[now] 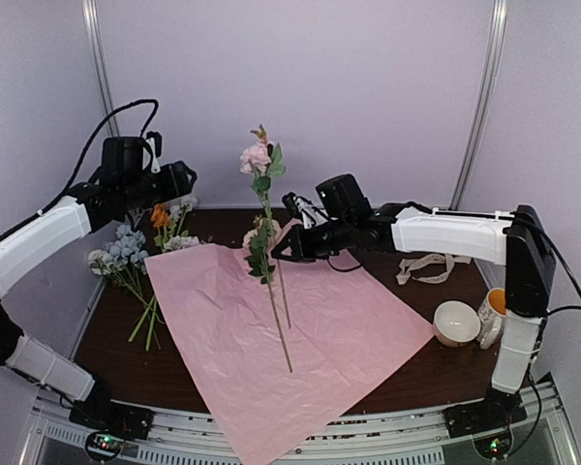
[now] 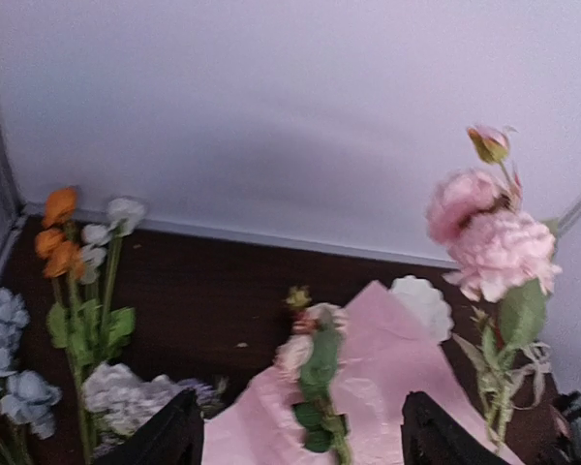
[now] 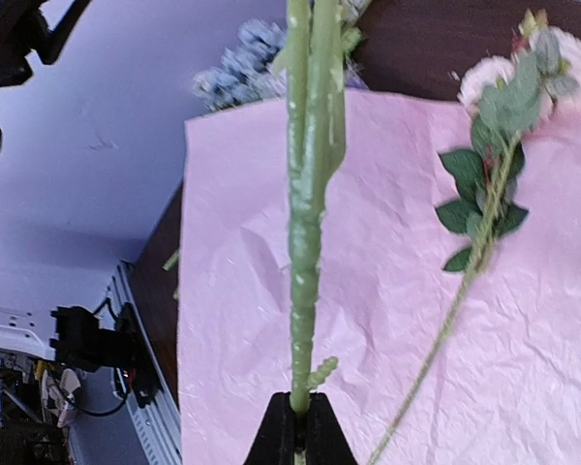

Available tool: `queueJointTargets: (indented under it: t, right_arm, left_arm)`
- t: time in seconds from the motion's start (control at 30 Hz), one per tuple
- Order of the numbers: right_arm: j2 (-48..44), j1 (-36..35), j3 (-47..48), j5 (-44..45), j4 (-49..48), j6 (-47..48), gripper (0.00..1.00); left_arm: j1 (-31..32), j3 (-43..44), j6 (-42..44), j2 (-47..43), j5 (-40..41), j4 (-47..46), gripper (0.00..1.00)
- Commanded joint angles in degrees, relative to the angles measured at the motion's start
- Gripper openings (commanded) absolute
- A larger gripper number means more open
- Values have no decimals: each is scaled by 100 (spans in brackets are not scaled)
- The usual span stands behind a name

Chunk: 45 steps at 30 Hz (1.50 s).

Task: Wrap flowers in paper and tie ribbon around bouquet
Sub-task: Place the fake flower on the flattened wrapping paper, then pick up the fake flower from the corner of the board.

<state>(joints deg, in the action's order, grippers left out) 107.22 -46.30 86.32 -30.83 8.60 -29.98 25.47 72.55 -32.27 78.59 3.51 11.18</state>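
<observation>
No writing, label, brand, number or sign can be read in any of the three views.
</observation>
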Motion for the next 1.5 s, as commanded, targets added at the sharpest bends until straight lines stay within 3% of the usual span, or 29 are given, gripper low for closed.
queueJointTargets:
  t: [0.0,0.07,0.17,0.23,0.3,0.4,0.53,0.73,0.9,1.03,1.23,1.33,1.47]
  right_arm:
    - [325,-40,-102,447,1425,185,0]
    - [562,-33,-96,312,1586,162,0]
    - [686,-33,-145,327,1615,8,21]
    - [642,-72,-107,671,1742,98,28]
    - [544,-80,-38,893,1929,263,31]
    - [394,-82,-34,1106,2078,381,31]
    - [289,-89,-113,1192,2132,483,31]
    - [313,-92,-168,1064,2017,434,31]
    - [413,-87,-63,1028,2064,444,31]
    - [462,-92,39,1025,2138,499,31]
    - [414,-82,81,1058,2159,527,31]
    - [393,-88,115,1081,2208,536,31]
    - [296,-86,42,1112,2181,575,31]
  left_arm:
    - [-1296,-619,-42,28,396,1562,71]
    - [-1801,-1162,-287,-37,215,1277,63]
    - [-2238,-1575,-491,103,172,852,57]
    - [-2437,-1604,-509,402,109,754,54]
    - [-2617,-1552,-504,771,1,724,45]
    - [-2785,-1438,-417,1357,-362,526,36]
    - [-2802,-1105,-208,2083,-970,369,35]
    - [-2788,-939,29,2607,-1396,216,35]
    - [-2749,-1019,321,2625,-1690,-50,42]
    - [-2714,-601,478,2909,-1270,723,40]
    - [-2710,-112,659,3188,-1307,1298,37]
    - [-2613,333,893,3400,-1263,2064,33]
    - [-2230,94,915,3149,-700,2441,31]
